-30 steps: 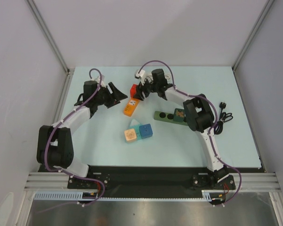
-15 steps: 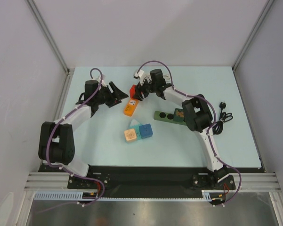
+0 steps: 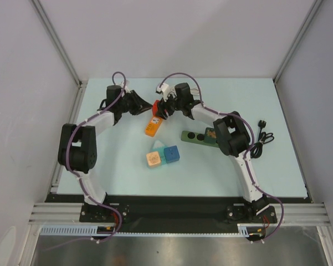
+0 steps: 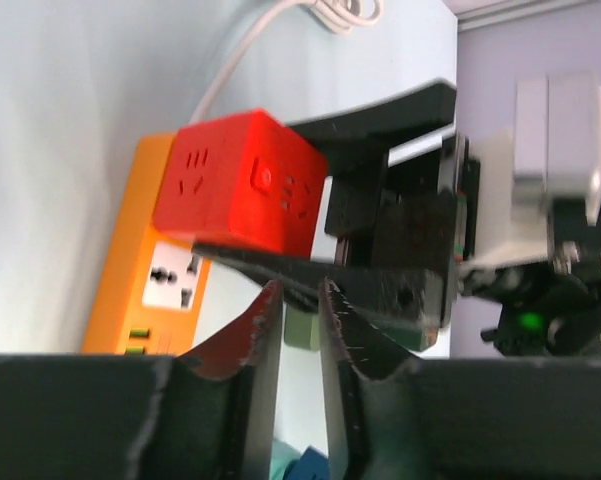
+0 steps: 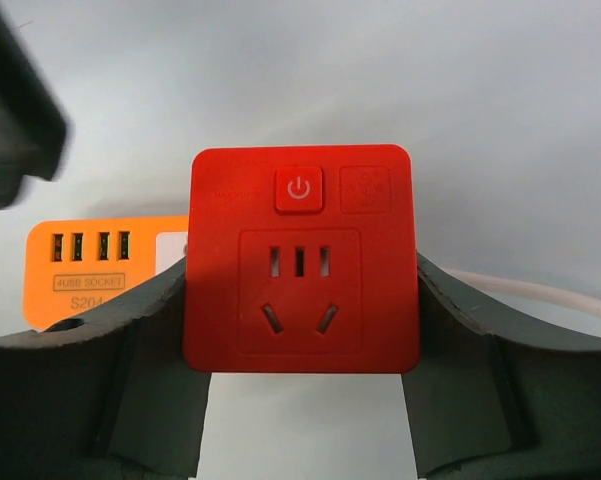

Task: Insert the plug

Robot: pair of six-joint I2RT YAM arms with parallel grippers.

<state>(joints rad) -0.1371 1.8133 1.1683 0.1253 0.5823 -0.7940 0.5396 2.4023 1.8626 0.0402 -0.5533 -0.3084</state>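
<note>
Holding, top view: my right gripper (image 3: 162, 108) was clamped on the red socket cube (image 3: 157, 106), upper centre of the frame.
Left gripper, top view: my left gripper (image 3: 142, 105) sat just left of that cube, tips pointing at it.
Plug, top view: the black plug (image 3: 261, 123) lay at the right side of the table (image 3: 238, 94) by its coiled cable (image 3: 264, 138), well apart from both my grippers.
Strips, top view: an orange power strip (image 3: 152, 126) lay just below the cube; a green power strip (image 3: 198, 136) lay centre-right, partly under my right arm.
Left wrist view: my jaws were narrow, a slim gap with nothing between them; the cube sat just above their tips, upper left of centre, with the orange strip behind it.
Right wrist view: the cube filled the centre, pinched from both sides, socket face and power button toward the camera; a white cord (image 5: 525, 291) ran off right.
</note>
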